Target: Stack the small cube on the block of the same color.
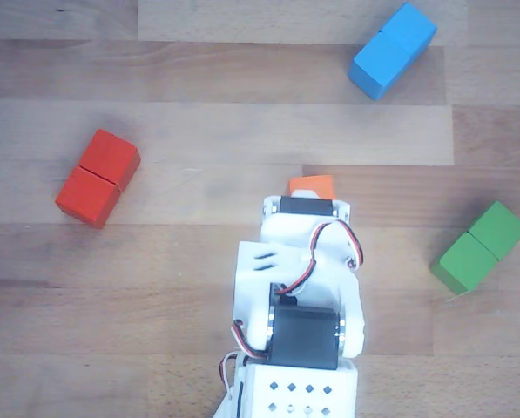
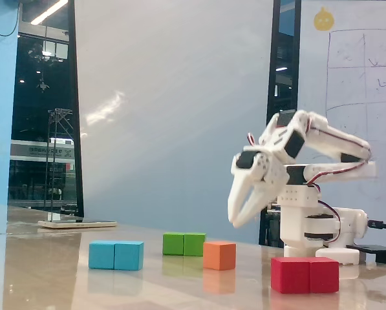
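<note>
One small cube (image 2: pixel 219 255), orange, on the table (image 2: pixel 44 271) between green block (image 2: pixel 183 244) and red block (image 2: pixel 304 274) | gripper (image 2: pixel 233 222) above it, apart, fingers shut, empty | blue block (image 2: pixel 116 255) toward table's left in fixed view

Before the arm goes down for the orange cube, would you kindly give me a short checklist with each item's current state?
1. Orange cube free on the table: ok.
2. Pincer empty: ok.
3. Pincer above the cube: roughly ok, a little to the right in the fixed view.
4. Pincer open wide enough: no, it is shut.
5. Red block top bare for stacking: ok.
6. Green block and blue block clear of the cube: ok.
</note>
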You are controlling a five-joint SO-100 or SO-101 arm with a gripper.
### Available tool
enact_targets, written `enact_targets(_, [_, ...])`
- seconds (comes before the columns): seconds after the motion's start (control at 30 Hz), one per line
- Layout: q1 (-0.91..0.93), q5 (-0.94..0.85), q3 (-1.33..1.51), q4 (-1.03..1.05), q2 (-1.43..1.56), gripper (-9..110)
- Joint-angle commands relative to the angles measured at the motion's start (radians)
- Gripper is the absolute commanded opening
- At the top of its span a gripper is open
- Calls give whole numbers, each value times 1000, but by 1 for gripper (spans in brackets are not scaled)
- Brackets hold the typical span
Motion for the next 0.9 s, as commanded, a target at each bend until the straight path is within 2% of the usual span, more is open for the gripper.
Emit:
enact_targets(0.0, [-11, -2, -285, -31, -179, 0])
enact_targets(0.3, [-3, -2, -749, -29, -580, 0])
enact_targets(0.47, [0, -2, -904, -8, -729, 0])
enact_targets(0.87, [-2, 11, -965, 373, -911, 0])
